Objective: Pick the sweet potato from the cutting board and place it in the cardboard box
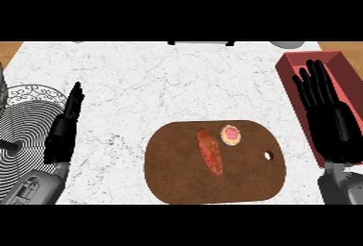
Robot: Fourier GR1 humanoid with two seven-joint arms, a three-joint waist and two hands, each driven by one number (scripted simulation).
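A long reddish-orange sweet potato (210, 152) lies on the dark brown cutting board (177, 182) at the front centre of the marble counter. Beside it on the board sits a small round pastry (231, 135) with a pink centre. The reddish-brown box (289, 65) stands at the right edge of the counter. My right hand (332, 125) is open, fingers straight, lying over the box's near part, to the right of the board. My left hand (62, 129) is open and edge-on at the left, well away from the board. Neither hand holds anything.
A black-and-white patterned round object (21, 120) lies at the left edge, partly under my left forearm. Grey objects (287, 43) show at the counter's far edge. A wooden surface (8, 48) shows beyond the counter's left corner.
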